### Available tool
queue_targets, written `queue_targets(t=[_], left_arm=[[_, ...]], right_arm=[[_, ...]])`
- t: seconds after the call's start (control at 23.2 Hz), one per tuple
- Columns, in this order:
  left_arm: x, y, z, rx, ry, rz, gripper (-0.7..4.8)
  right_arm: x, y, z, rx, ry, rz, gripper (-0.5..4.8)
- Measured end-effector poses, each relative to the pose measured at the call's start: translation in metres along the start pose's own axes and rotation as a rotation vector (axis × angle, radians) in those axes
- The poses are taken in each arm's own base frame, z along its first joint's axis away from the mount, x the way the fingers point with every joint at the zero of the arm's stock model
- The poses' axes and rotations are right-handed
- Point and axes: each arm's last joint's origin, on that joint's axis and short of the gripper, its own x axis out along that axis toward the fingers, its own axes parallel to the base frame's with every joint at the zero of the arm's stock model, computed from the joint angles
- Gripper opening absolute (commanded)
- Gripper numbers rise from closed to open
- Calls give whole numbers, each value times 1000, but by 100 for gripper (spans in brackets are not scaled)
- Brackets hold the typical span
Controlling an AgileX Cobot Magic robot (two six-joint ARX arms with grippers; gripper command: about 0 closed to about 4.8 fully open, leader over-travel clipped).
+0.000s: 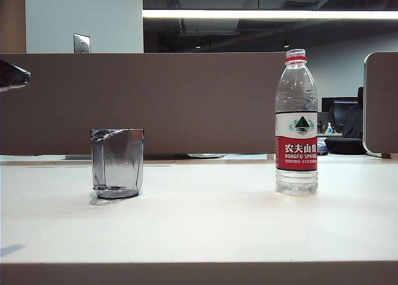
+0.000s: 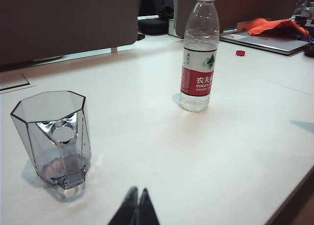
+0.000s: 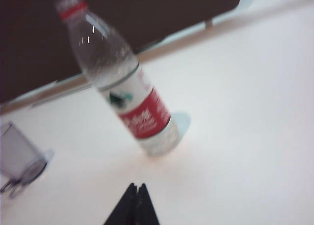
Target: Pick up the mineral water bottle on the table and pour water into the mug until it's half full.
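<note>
Two things are set out on the white table (image 1: 205,229): the mineral water bottle (image 1: 296,123) standing upright toward the right side in the exterior view, and the mug (image 1: 117,163) well apart from it on the left. The bottle is seen uncapped, with the red neck ring at the top and the red-and-white label with the green mountain logo wrapped round the lower half; a small red cap (image 2: 240,52) can be spotted on the table behind it in the left wrist view, near a laptop with an orange cloth (image 2: 271,25) piled on it. How much water is in the bottle can't really be judged, though droplets are visible on the inside of the upper part. The mug is smoky grey, angular, upright and looks pretty much empty. The left gripper (image 2: 137,191) is held above the table just in front of the mug, jaws pressed together into a dark point, nothing caught between them. The right gripper (image 3: 136,186) is held over the table just short of the bottle, jaws likewise together and holding nothing; that view is blurred and tilted, so the bottle appears slanted there although it is upright in the other two. A dark bit of the left arm (image 1: 12,75) is visible at the far left edge of the exterior view. A brown partition (image 1: 155,101) is seen behind the table
</note>
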Motion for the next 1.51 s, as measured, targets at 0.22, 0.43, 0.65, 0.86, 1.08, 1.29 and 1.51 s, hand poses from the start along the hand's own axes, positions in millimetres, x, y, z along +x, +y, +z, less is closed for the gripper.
queue_targets(t=[0.22,0.43,0.65,0.86,1.08,1.29,1.51], left_arm=[[0,0,0,0,0,0,-5],[0,0,0,0,0,0,-5],[0,0,0,0,0,0,-5],[0,0,0,0,0,0,-5],[0,0,0,0,0,1,-5],[0,0,0,0,0,4,-5],[0,0,0,0,0,5,-5]], right_arm=[[0,3,-3,-12,50,77,330],[1,13,3,-146,-33,154,479],[6,21,2,-341,-77,71,479],[15,26,0,-412,-53,94,479],[28,25,0,-440,-44,61,479],[49,22,-5,-442,-31,29,479],[71,18,-14,-442,-29,17,479]])
